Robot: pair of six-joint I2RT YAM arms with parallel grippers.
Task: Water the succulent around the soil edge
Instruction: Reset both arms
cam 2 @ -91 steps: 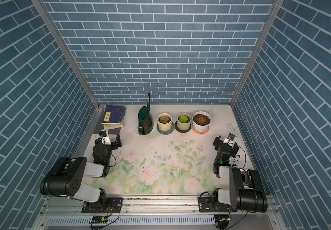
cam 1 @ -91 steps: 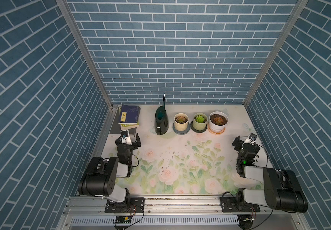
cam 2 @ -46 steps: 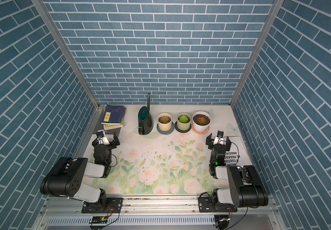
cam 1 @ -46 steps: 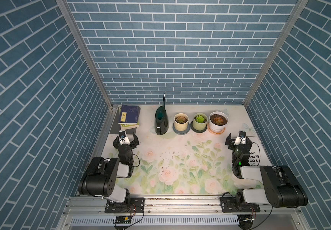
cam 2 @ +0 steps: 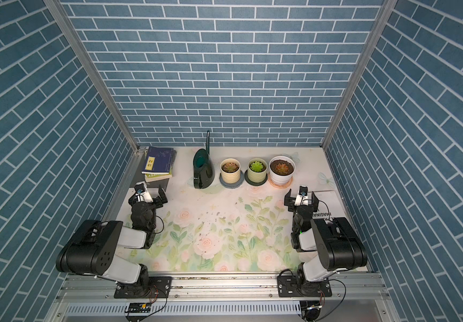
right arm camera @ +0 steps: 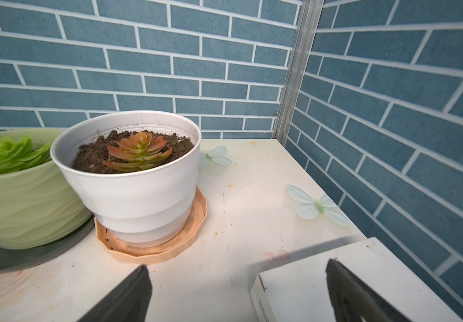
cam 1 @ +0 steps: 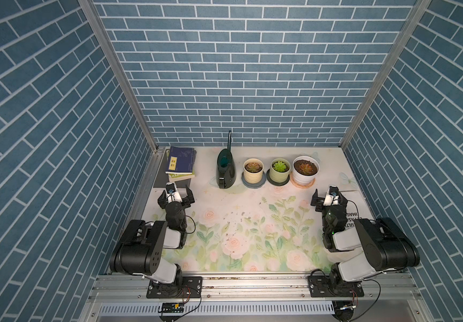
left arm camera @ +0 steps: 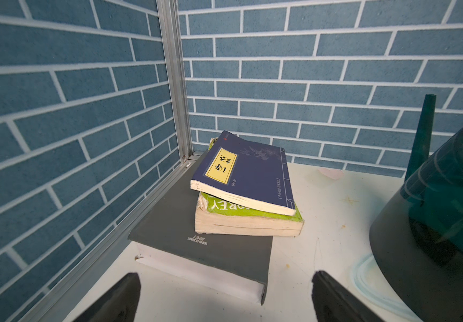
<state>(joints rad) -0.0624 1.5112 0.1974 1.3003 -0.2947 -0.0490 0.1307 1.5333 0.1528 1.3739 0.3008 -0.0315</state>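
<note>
Both apart, empty: left gripper (cam 1: 176, 193) | right gripper (cam 1: 329, 195) | watering can (cam 1: 226, 172) upright, untouched

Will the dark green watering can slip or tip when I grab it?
The watering can looks like glossy plastic, so a grip may slip. Its tall thin spout stands upright, so a high push could tip it. Water level is unclear, so weight is uncertain.

Dark-green watering can (cam 1: 226, 175) upright beside 3 potted succulents (cam 1: 279, 166).
</note>
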